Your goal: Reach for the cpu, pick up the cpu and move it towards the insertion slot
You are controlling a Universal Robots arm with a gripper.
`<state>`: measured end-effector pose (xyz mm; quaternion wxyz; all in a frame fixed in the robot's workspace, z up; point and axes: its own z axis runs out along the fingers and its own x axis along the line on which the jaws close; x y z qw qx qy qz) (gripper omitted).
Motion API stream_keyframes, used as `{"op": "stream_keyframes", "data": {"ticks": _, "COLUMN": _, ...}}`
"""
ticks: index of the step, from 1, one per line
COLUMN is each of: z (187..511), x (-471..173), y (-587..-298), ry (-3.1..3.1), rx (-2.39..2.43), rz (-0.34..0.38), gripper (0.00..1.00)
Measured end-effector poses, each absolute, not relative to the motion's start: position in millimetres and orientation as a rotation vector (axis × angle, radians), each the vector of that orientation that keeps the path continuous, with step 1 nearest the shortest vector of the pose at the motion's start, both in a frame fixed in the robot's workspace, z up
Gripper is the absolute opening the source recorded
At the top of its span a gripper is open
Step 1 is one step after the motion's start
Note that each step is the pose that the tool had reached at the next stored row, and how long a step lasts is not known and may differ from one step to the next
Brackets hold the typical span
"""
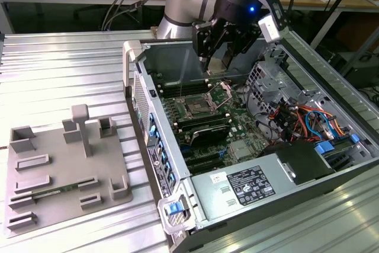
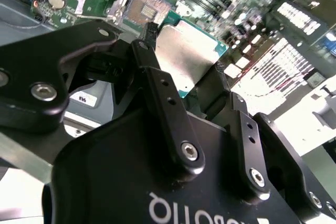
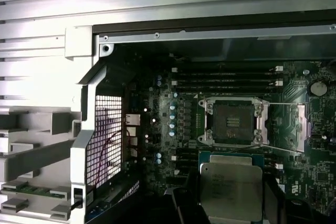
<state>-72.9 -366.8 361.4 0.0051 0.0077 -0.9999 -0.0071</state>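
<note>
Silvery metal tops the cpu [image 1: 223, 58], a flat square chip seen in the exterior view clamped in the gripper [image 1: 220, 57] above the far end of the open computer case [image 1: 177, 205], whose green motherboard [image 1: 237, 124] carries the insertion slot [image 1: 194, 108]; a grey plastic tray [image 1: 59, 176] lies beside the case on the ribbed metal table [image 1: 59, 63]. In the second wrist view, black fingers [image 2: 157, 93] pinch the cpu [image 2: 186, 56] by its teal edges. In the first wrist view, the cpu [image 3: 231, 184] hangs beside the insertion slot [image 3: 233, 121], a shiny frame with a dark centre.
</note>
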Motion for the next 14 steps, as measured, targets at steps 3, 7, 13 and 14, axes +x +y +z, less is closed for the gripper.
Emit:
{"op": "stream_keyframes", "data": {"ticks": 3, "z": 361, "x": -69, "y": -357, "ry": -3.131, "rx": 0.024, "rz": -0.022, "gripper": 0.55}}
{"op": "stream_keyframes", "data": {"ticks": 7, "z": 360, "x": -67, "y": -347, "ry": -3.131, "rx": 0.024, "rz": -0.022, "gripper": 0.55}}
{"op": "stream_keyframes", "data": {"ticks": 13, "z": 360, "x": -66, "y": -346, "ry": -3.131, "rx": 0.024, "rz": -0.023, "gripper": 0.55}}
{"op": "stream_keyframes", "data": {"ticks": 14, "z": 360, "x": -66, "y": -346, "ry": -3.131, "rx": 0.024, "rz": -0.023, "gripper": 0.55}}
